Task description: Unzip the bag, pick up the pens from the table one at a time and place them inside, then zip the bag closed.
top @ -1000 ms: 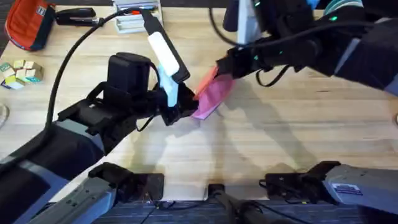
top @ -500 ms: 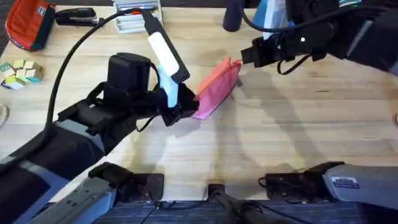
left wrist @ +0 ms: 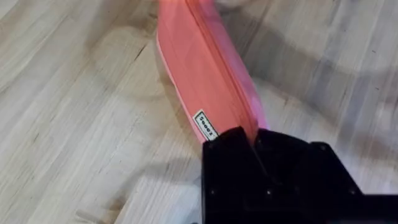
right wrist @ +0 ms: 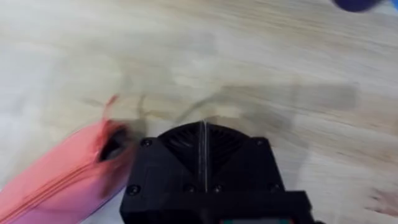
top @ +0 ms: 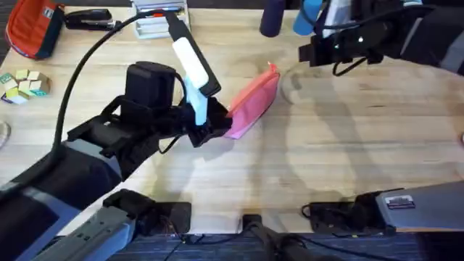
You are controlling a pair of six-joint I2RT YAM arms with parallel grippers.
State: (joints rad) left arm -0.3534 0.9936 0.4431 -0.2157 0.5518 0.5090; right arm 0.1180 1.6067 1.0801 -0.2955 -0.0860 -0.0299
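A salmon-pink bag (top: 254, 101) lies slantwise at the middle of the pale wooden table (top: 348, 159), its near end pinched in the left gripper (top: 217, 125). Seen from the left wrist, the black fingers are clamped tight on the fabric at the zipper's end, beside a small white label (left wrist: 204, 124). That hold appears meant to anchor the pouch so that a pull along the zipper does not simply drag it across the planks.

The right gripper (top: 310, 52) hangs above the table just beyond the bag's far end, apart from it in the overhead view. From the right wrist its fingers (right wrist: 186, 163) show as one closed black block with only a thin seam between them, and nothing is visibly held. The bag's far tip (right wrist: 112, 134) sits just beside that block, with a dark spot there that may be an opening or the zipper pull; the view is too blurred to say which.

The zipper line (left wrist: 217, 59) runs the length of the pouch and looks shut along the stretch near the left gripper.

At the table's far left corner sit an orange-red bag (top: 32, 29) and a few small blocks (top: 25, 83); a blue cup (top: 308, 14) stands at the far edge.
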